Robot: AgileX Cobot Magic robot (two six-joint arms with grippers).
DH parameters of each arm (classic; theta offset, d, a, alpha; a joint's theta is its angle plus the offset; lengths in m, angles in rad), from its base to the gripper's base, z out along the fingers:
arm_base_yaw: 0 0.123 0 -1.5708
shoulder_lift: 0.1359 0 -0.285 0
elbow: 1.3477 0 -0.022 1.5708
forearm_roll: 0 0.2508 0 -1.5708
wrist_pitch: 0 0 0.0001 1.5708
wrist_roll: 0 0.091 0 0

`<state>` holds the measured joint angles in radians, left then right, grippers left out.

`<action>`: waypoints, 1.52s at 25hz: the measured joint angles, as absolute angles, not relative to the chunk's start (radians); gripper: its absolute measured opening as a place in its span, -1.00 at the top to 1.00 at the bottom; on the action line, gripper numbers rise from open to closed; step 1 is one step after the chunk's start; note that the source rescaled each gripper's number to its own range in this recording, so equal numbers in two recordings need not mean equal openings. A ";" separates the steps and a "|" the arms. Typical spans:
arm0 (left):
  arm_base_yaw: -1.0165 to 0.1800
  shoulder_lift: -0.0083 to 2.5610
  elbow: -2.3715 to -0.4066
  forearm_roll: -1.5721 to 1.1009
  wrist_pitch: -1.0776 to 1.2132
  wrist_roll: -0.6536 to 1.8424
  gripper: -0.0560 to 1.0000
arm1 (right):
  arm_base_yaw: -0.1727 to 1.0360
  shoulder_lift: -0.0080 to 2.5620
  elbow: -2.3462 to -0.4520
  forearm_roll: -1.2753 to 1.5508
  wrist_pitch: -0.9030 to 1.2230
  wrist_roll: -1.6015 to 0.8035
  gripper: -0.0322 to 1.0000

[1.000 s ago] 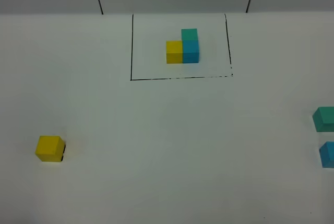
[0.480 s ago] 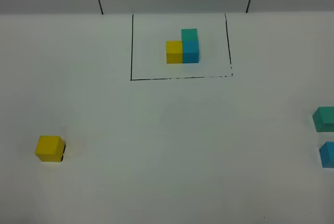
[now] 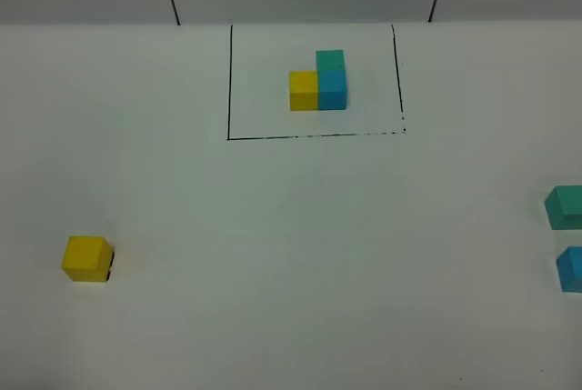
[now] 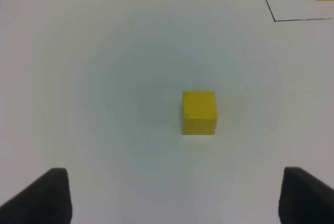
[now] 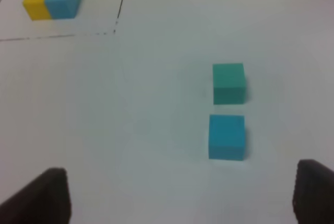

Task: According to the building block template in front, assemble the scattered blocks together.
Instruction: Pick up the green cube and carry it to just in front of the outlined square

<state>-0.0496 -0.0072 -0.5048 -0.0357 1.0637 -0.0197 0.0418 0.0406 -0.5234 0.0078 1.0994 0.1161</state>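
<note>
White counter (image 3: 273, 254), matte. Far centre: template (image 3: 320, 81), three cubes touching, yellow left of blue, teal behind or atop the blue (cannot tell which). It sits inside a thin black drawn frame (image 3: 309, 135) whose front line is broken in places. Near left: yellow cube (image 3: 86, 258), alone. Right edge: teal cube (image 3: 567, 206), with blue cube (image 3: 572, 269) just nearer, a narrow gap between; both partly out of view.

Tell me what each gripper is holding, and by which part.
Nothing. Left gripper and right gripper are open and empty; yellow cube, green cube and blue cube lie free.
</note>
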 joint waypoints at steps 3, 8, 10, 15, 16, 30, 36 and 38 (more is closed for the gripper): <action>-0.050 -0.007 -0.505 -0.036 1.064 -0.020 -0.72 | 0.042 0.156 -0.568 0.052 1.109 0.117 -0.67; -0.050 -0.007 -0.505 -0.036 1.064 -0.020 -0.72 | 0.042 0.453 -0.641 0.108 1.051 0.117 -0.86; -0.050 -0.007 -0.505 -0.036 1.064 -0.020 -0.72 | 0.042 0.607 -0.661 0.108 1.007 0.117 -0.88; -0.050 -0.007 -0.505 -0.036 1.064 -0.020 -0.72 | 0.042 0.986 -0.712 0.093 0.830 0.117 -0.90; -0.050 -0.007 -0.505 -0.036 1.064 -0.020 -0.72 | 0.042 1.049 -0.725 0.087 0.807 0.117 -0.90; -0.050 -0.007 -0.505 -0.036 1.064 -0.020 -0.72 | -0.002 1.537 -0.878 -0.005 0.669 0.116 -0.91; -0.050 -0.007 -0.505 -0.036 1.064 -0.020 -0.71 | -0.079 1.608 -0.878 -0.031 0.640 0.047 -0.91; -0.050 -0.007 -0.505 -0.036 1.064 -0.020 -0.71 | -0.089 1.630 -0.878 -0.030 0.624 0.026 -0.91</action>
<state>-0.0496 -0.0072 -0.5048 -0.0357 1.0637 -0.0197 -0.0886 1.6299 -0.8782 -0.0298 0.6240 0.0257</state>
